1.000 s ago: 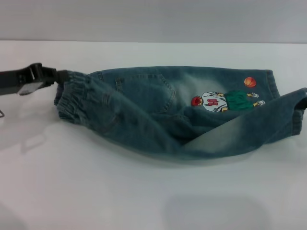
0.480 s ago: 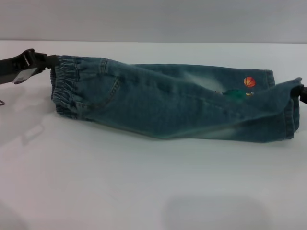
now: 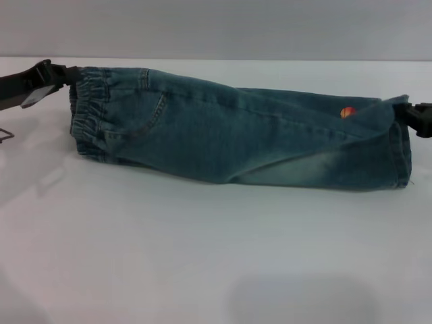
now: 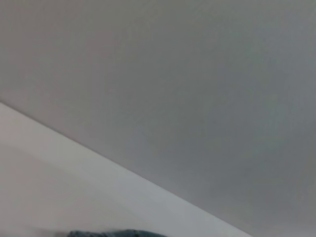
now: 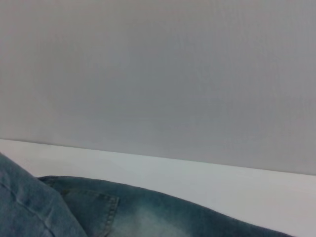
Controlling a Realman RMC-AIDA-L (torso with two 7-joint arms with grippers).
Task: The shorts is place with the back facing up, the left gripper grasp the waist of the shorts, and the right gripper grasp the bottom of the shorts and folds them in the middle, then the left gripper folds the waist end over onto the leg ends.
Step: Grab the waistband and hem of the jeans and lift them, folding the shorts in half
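The blue denim shorts lie folded lengthwise across the white table, the near half carried over the far half. An orange ball patch peeks out near the leg end. My left gripper is shut on the elastic waist at the left. My right gripper is shut on the leg hem at the right edge. The left wrist view catches only a sliver of denim. Denim fills the lower part of the right wrist view.
A grey wall runs behind the table's far edge. A small metal bracket shows at the left edge. Bare white tabletop lies in front of the shorts.
Both grippers carried the near edge of the shorts up and over toward the far edge. The printed figure is now covered and only the orange ball shows.
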